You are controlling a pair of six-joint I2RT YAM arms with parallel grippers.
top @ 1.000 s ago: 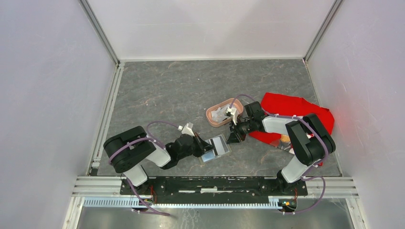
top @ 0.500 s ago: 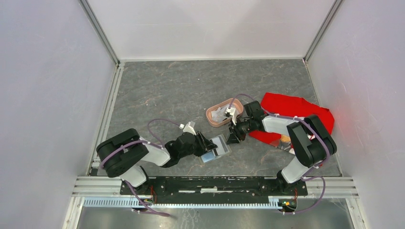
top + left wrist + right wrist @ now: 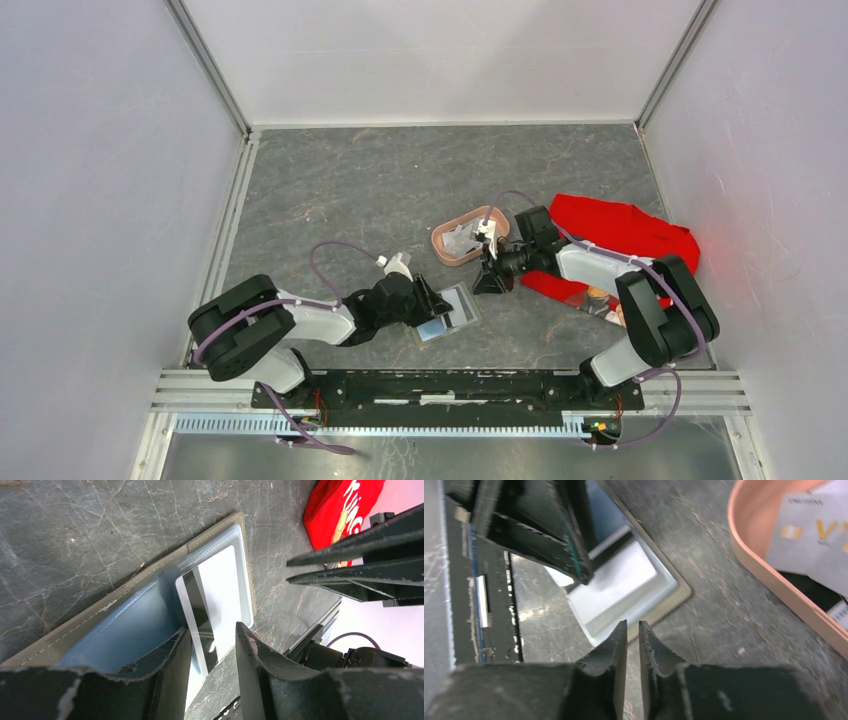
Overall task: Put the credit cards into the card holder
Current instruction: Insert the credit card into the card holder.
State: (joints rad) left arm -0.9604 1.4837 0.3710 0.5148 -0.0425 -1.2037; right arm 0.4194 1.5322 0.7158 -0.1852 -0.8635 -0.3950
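The card holder (image 3: 450, 313) lies open on the table, olive edge (image 3: 100, 605) and clear pockets up. One credit card (image 3: 215, 590), whitish with a dark stripe, sits partly in its right pocket, its near end poking out between my left fingers. My left gripper (image 3: 214, 628) (image 3: 435, 303) is open over that end, its jaws apart and not pinching. My right gripper (image 3: 633, 623) (image 3: 490, 283) hovers just right of the holder (image 3: 676, 597), jaws a narrow slit apart with nothing between. More credit cards (image 3: 809, 535) lie in the pink tray (image 3: 440, 245).
A red cloth (image 3: 620, 232) lies right of the tray under the right arm, with small items at its near edge. The tray's rim (image 3: 764, 575) is close to the right gripper. The black base rail (image 3: 440, 385) runs along the near edge.
My left gripper has opened and let go of the card, which stays in the holder's pocket. The left arm's elbow has swung leftward. The right gripper has barely moved.
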